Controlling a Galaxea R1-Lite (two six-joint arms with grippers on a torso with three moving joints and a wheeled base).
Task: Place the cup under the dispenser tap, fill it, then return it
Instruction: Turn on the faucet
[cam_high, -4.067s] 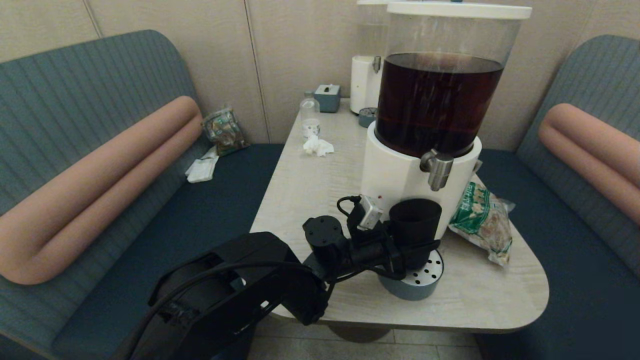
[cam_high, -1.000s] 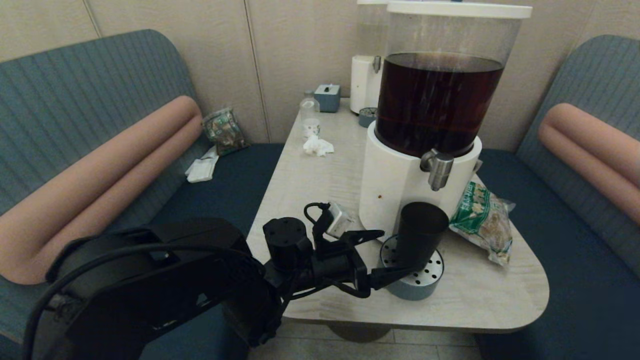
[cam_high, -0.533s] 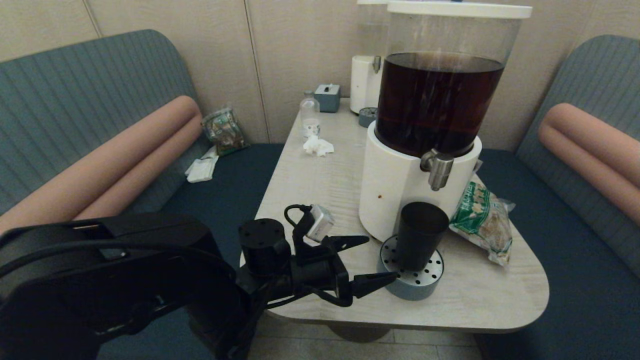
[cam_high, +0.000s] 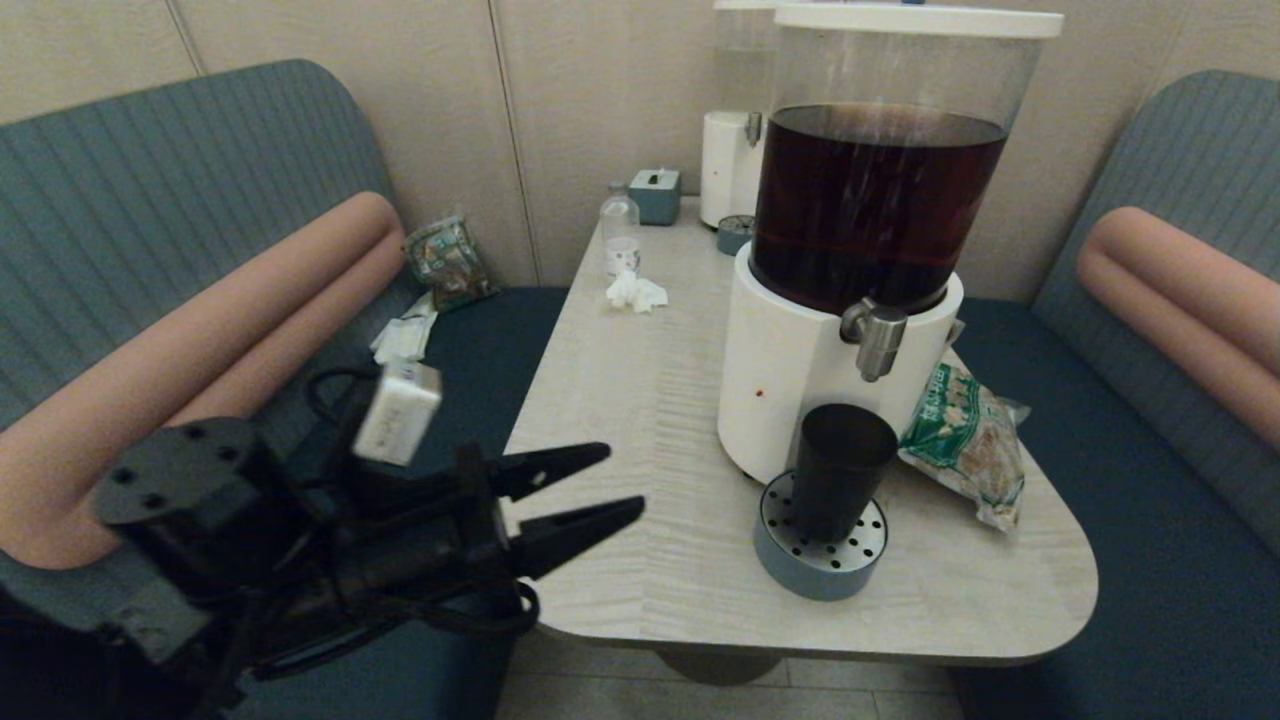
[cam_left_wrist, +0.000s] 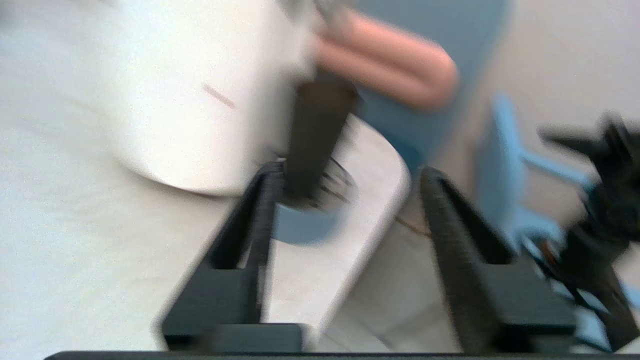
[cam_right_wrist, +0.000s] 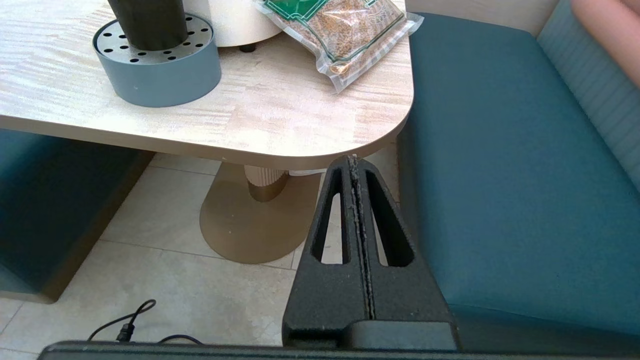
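cup (cam_high: 838, 468) on drip tray (cam_high: 820, 570) | below dispenser tap (cam_high: 874, 338) | snack bag (cam_high: 965, 440) right of tray

The cup (cam_high: 842, 470) at lower centre is dark plastic with a dull sheen, faintly see-through. It stands on a round tray (cam_high: 790, 560) whose wall is matt blue-grey and whose top is a holed metal plate. Above it the tap (cam_high: 875, 338) is brushed silver metal, set in a smooth, slightly glossy white plastic base (cam_high: 790, 380) under a clear glossy tank (cam_high: 880, 200). The table (cam_high: 620, 400) has a pale wood-grain top with a low sheen. At right lies a glossy, crinkled clear packet (cam_high: 965, 440). The benches (cam_high: 150, 220) wear ribbed blue cloth. Both grippers are matt black with a grainy finish: left (cam_high: 575, 500), right (cam_right_wrist: 354, 165).
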